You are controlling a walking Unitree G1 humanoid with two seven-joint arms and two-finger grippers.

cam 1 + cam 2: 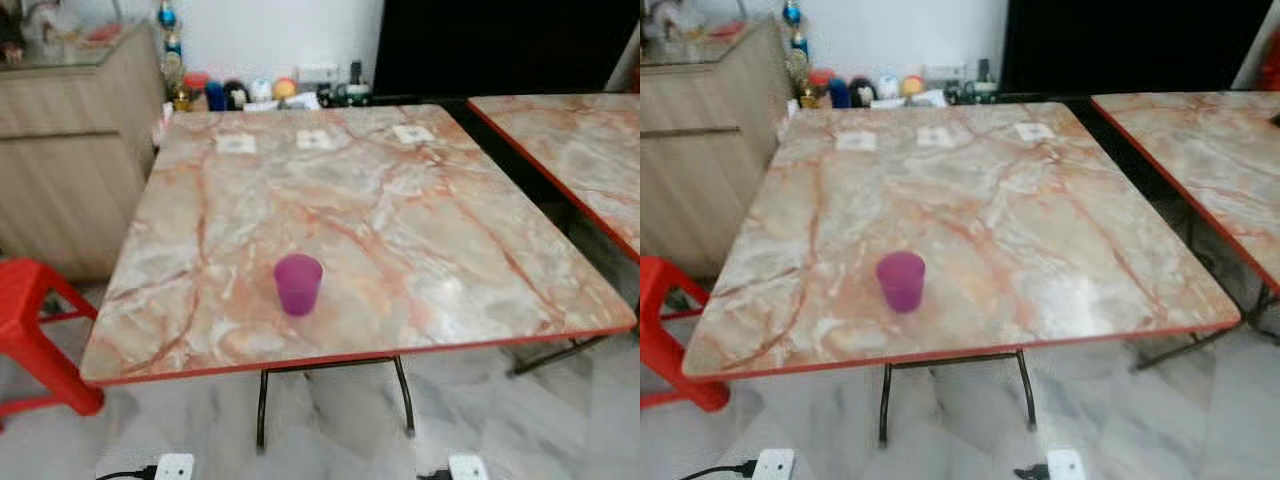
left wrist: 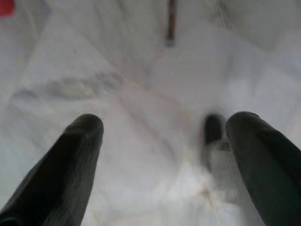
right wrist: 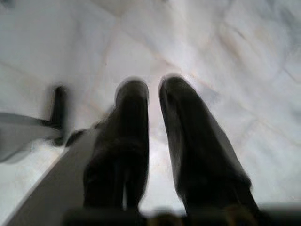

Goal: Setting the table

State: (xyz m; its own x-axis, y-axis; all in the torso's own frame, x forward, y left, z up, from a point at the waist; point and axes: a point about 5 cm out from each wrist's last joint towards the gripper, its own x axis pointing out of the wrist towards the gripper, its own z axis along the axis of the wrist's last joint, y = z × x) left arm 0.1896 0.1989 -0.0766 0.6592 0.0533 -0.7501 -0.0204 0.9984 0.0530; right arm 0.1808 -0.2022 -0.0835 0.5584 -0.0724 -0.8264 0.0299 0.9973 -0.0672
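A purple cup (image 1: pixel 298 283) stands upright near the front edge of the marble table (image 1: pixel 400 200). The left gripper (image 2: pixel 164 141) hangs spread over the floor, the right gripper (image 3: pixel 153 94) nearly pressed together. Raise one arm, approach the cup level, and close gently around its middle.

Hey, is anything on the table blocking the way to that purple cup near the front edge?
Nothing visible does. The purple cup stands alone near the marble table's front edge, bare tabletop all around it. Both tools hang low over the floor: left tool open, right tool nearly closed.
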